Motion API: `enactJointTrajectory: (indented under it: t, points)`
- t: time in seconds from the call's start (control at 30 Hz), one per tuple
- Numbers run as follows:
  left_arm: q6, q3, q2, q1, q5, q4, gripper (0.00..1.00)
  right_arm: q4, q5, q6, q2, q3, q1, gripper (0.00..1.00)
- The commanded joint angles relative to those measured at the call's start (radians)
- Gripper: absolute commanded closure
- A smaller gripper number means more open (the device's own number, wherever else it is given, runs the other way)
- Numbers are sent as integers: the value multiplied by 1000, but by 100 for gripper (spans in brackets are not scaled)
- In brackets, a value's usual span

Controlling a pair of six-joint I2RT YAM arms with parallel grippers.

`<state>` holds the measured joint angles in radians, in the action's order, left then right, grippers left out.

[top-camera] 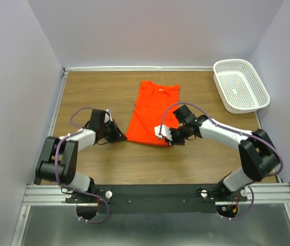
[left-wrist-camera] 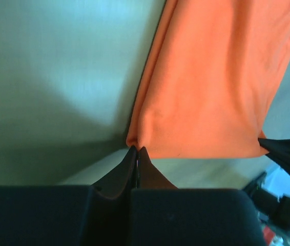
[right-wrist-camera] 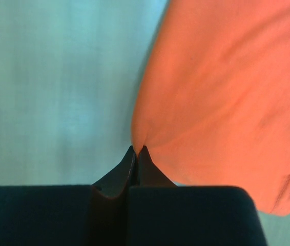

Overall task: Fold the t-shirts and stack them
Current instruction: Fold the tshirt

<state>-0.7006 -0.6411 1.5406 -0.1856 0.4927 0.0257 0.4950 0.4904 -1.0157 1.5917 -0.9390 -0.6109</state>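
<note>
Across the wood tabletop [top-camera: 94, 97], the left gripper [left-wrist-camera: 137, 149] and right gripper [right-wrist-camera: 137, 149] were each pinched shut on a lower hem corner of the t-shirt [top-camera: 150, 113], laid flat mid-frame, presumably so the hem could be lifted and folded upward.

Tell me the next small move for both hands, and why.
Probably raise both hands together a little, to start folding the near hem toward the far end. The left hand and right hand are each pinched shut on a near corner of the t-shirt, which lies flat.
</note>
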Motion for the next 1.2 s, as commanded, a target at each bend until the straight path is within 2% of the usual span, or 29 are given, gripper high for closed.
enactJointTrajectory:
  t: [0.0, 0.07, 0.17, 0.37, 0.57, 0.73, 0.87, 1.0, 1.1, 1.17]
  points:
    - [-36, 113, -144, -5, 50, 39, 100, 177, 148, -26, -97, 49, -35, 99]
    - [-42, 124, -210, -2, 49, 54, 100, 172, 137, 14, -122, 45, -35, 99]
    - [-57, 91, -227, -2, 46, 57, 100, 157, 94, 66, -121, 4, -35, 99]
    - [-76, -73, -153, 3, 46, 11, 100, 79, -33, 150, -69, -101, 0, 99]
    - [-111, -350, 59, 2, 78, -70, 100, -2, -99, 227, 49, -268, 175, 99]
    - [-152, -641, 321, -6, 147, -136, 100, -50, -159, 307, 207, -444, 218, 99]
    - [-230, -852, 475, -21, 181, -253, 100, -172, -266, 420, 312, -547, 273, 100]
    - [-320, -974, 622, -38, 214, -411, 100, -257, -318, 468, 364, -586, 309, 99]
    - [-368, -1177, 749, -61, 256, -492, 100, -297, -329, 493, 373, -587, 326, 99]
    - [-404, -1242, 817, -74, 253, -533, 100, -366, -348, 511, 360, -561, 339, 99]
